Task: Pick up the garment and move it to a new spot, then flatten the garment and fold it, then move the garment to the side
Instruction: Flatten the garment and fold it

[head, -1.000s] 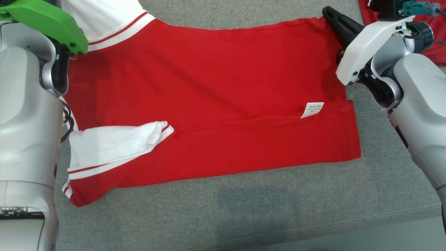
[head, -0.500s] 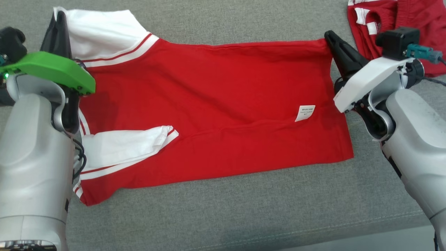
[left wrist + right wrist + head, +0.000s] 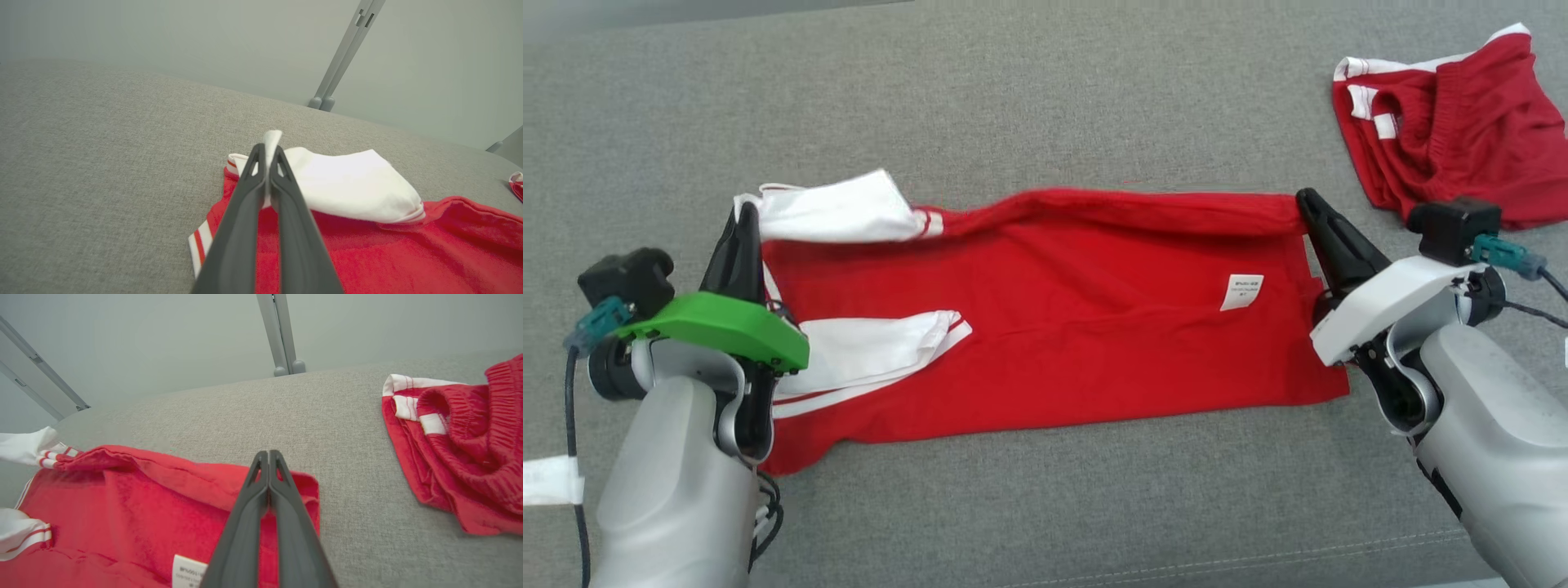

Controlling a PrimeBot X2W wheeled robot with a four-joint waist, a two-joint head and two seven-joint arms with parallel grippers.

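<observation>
Head view is showing the red garment (image 3: 1094, 327) lying stretched sideways across the middle of the grey cushion (image 3: 1045, 98), with a gripper at each far corner. The left gripper (image 3: 745, 211) is pinching the white sleeve (image 3: 841, 208) at the far left corner, its fingers pressed together with a sliver of white cloth poking up between the tips. The right gripper (image 3: 1305, 198) is pinching the red hem at the far right corner, fingers squeezed tight on the fabric.

Between the two, the garment's far edge is running as a raised, rolled ridge, sagging slightly in the middle. The near edge is lying flat and fairly straight, slanting a little toward the left arm, and a second white sleeve (image 3: 882, 347) is resting folded on top of the red near the left side. A small white label (image 3: 1241, 291) is sitting on the red near the right end.

Beyond the far edge, a broad stretch of bare cushion is lying open. In front, a narrower strip is running down to the stitched seam (image 3: 1258, 559). Off to the far right, crumpled red shorts (image 3: 1454, 139) are sitting near the right corner, with a band of bare grey between them and the garment. Past the cushion's back edge, a grey metal post (image 3: 282, 335) is standing against the pale wall.
</observation>
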